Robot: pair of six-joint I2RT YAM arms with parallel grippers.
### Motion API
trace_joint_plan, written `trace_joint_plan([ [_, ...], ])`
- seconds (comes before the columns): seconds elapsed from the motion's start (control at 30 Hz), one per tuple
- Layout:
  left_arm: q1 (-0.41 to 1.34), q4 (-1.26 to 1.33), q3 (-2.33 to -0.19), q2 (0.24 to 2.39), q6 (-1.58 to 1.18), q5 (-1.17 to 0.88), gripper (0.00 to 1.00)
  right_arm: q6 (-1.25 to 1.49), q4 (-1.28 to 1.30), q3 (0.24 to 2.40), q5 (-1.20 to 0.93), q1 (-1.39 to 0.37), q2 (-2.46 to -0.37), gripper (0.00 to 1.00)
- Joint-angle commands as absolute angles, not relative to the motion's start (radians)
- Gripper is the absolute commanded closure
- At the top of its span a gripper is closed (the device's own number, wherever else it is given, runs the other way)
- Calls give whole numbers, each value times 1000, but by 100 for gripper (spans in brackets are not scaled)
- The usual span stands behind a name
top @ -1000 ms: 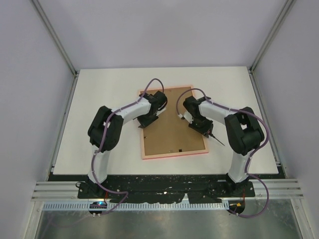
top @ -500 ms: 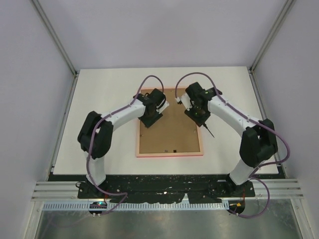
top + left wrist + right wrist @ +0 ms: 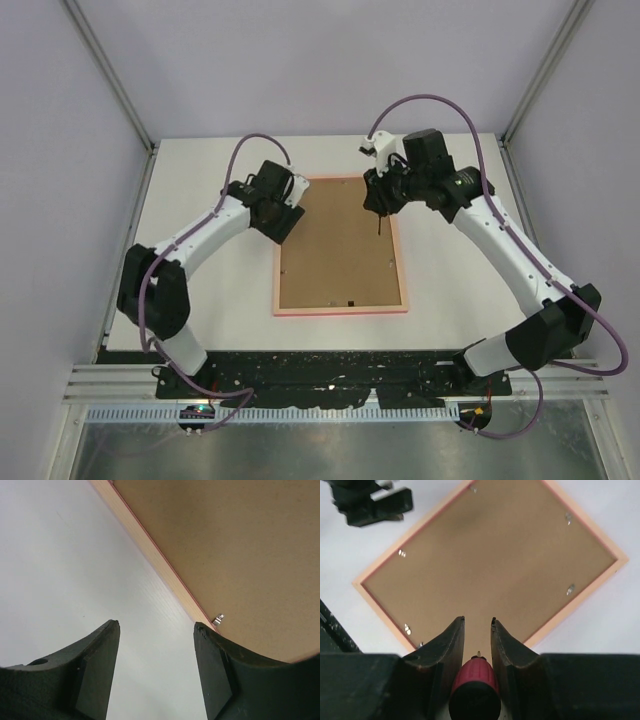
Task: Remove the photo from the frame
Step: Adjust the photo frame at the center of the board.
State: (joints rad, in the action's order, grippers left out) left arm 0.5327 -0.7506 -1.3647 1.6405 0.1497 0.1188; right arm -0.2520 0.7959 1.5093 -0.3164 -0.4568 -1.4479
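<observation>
White table (image 3: 200,290) bears the frame (image 3: 340,310) back-up, lengthwise near-to-far; left gripper (image 3: 156,626) released, right gripper (image 3: 477,621) grasping screwdriver (image 3: 474,687).

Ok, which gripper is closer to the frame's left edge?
Left. The left gripper hangs over the table just outside that edge, near its middle. The right gripper, holding a red-handled tool, is above the far right part of the frame.

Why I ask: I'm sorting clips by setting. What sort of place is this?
Probably a robotics lab test cell: a left arm and right arm bolted to a rail at a white table, plain panel walls around it, and a pink frame lying back up.
</observation>
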Motion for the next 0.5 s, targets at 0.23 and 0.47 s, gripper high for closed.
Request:
trace_joint_plan([
  [0.23, 325, -715, -1451, 1867, -75, -202, 38, 26, 58, 1452, -243, -456, -1507, 92],
  [0.47, 321, -661, -1404, 1884, -150, -294, 39, 210, 155, 1710, -192, -431, -1778, 92],
])
